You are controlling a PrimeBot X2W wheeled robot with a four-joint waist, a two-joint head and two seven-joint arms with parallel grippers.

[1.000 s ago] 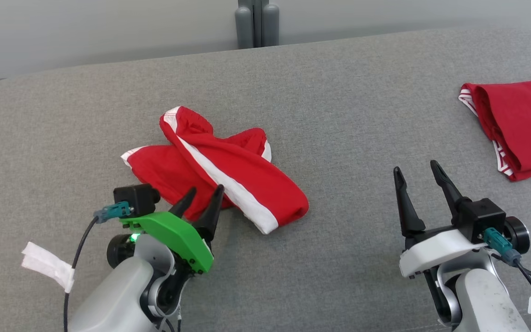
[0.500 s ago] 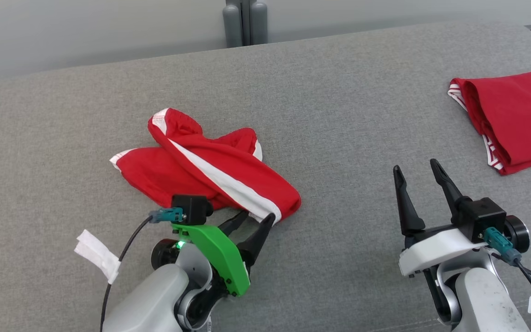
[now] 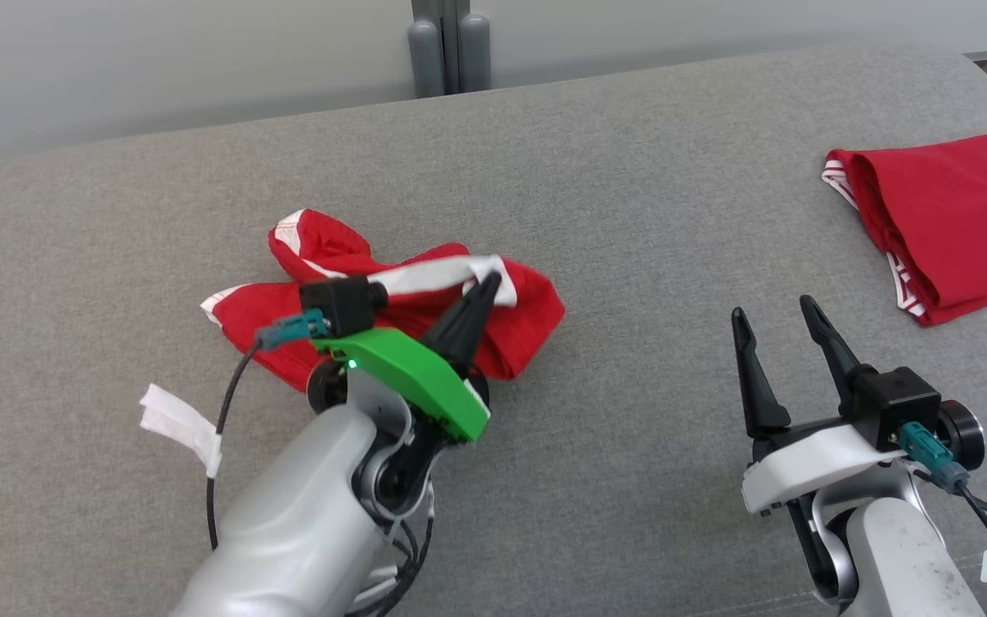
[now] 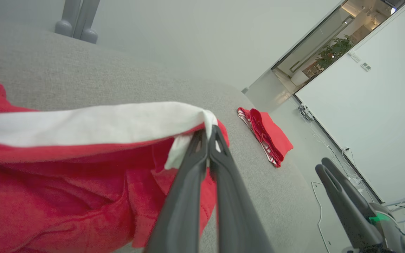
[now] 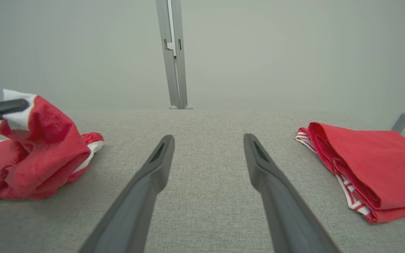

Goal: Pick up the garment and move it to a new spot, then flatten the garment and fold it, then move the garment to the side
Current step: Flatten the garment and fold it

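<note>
On gray cushion (image 3: 631,171): L gripper (image 3: 487,283) pinches garment (image 3: 532,321).

Left gripper (image 3: 487,281) reaches forward at left, fingers pinched together on the garment (image 3: 532,330). Right gripper (image 3: 771,310) sits near right, fingers spread wide, pointing far.

A folded red cloth (image 3: 956,223) with striped edges lies at the right of the grey soft top (image 3: 631,171). A grey post (image 3: 448,51) stands behind.
</note>
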